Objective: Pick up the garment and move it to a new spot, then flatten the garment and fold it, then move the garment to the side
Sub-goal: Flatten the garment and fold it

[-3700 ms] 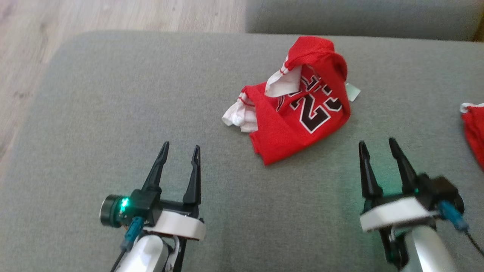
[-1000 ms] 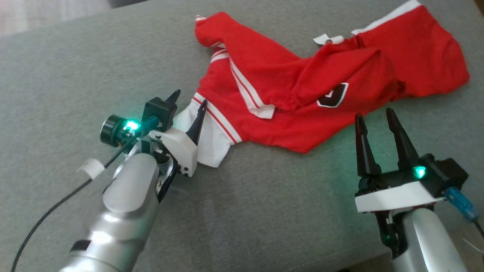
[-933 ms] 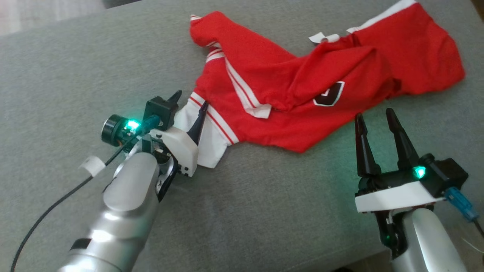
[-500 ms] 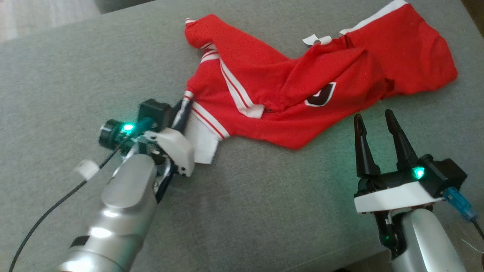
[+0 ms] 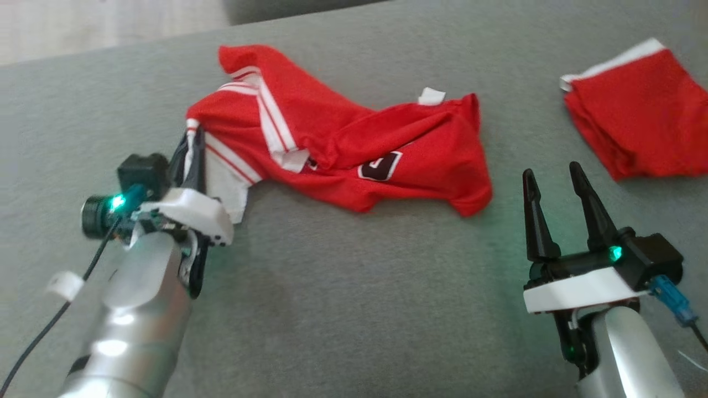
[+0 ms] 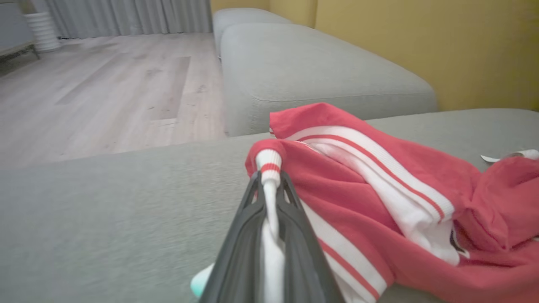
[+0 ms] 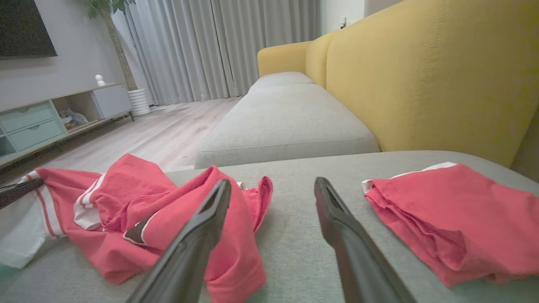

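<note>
The garment (image 5: 354, 149) is a red jersey with white striped trim and a black number patch, lying crumpled on the grey sofa cushion (image 5: 359, 287). My left gripper (image 5: 191, 143) is at its left end, shut on the white-and-red trim. In the left wrist view the trim sticks up between the closed fingers of the left gripper (image 6: 269, 181), with the garment (image 6: 370, 202) trailing to the right. My right gripper (image 5: 553, 171) stands open at the lower right, just off the garment's right corner, holding nothing. In the right wrist view the right gripper (image 7: 273, 185) points past the garment (image 7: 168, 219).
A second red cloth (image 5: 636, 132) lies folded at the upper right, apart from the garment; it is right of my fingers as the red cloth (image 7: 454, 210). A yellow backrest (image 7: 421, 75) rises beyond. Another grey cushion (image 6: 316, 63) and wood floor (image 5: 83, 27) lie past the far edge.
My left gripper has shut on the trim and pulled the garment leftward, away from the other red cloth. The head camera has also shifted. The right gripper stays open.
</note>
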